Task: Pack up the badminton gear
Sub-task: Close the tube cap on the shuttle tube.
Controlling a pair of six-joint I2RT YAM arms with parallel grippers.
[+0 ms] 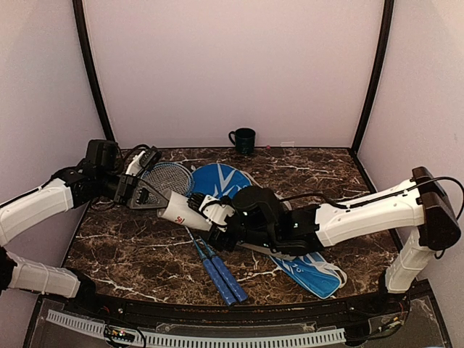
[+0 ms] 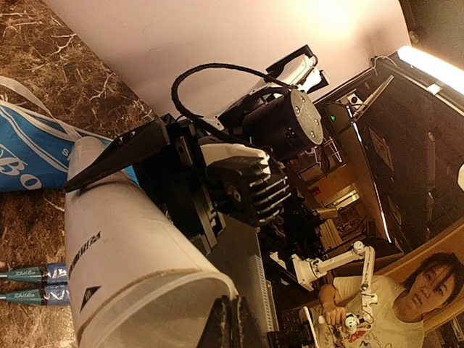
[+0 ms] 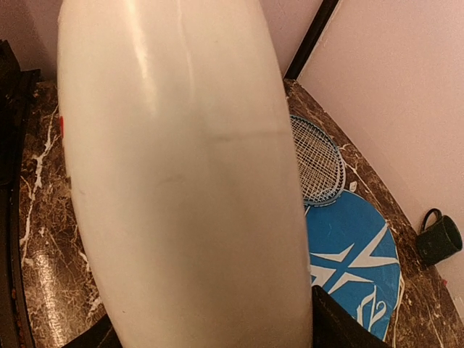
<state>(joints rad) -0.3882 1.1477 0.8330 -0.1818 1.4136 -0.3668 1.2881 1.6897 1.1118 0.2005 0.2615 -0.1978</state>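
The long white tube point(image 1: 177, 210) hangs tilted above the table between both arms. My left gripper point(image 1: 148, 194) is shut, pinching the wall at the tube's open rim point(image 2: 181, 290); its fingers point(image 2: 230, 326) show at the bottom of the left wrist view. My right gripper point(image 1: 217, 223) straddles the other end, and the tube point(image 3: 181, 181) fills the gap, with a finger point(image 3: 341, 326) against each side. Two blue-handled rackets point(image 1: 221, 279) lie under the tube, heads point(image 1: 168, 177) at the back left. The blue cover point(image 1: 312, 268) lies beneath the right arm.
A dark green mug point(image 1: 243, 139) stands at the back wall, also in the right wrist view's lower right corner point(image 3: 438, 239). The racket handles point(image 2: 29, 284) point toward the near table edge. The walls close in on both sides.
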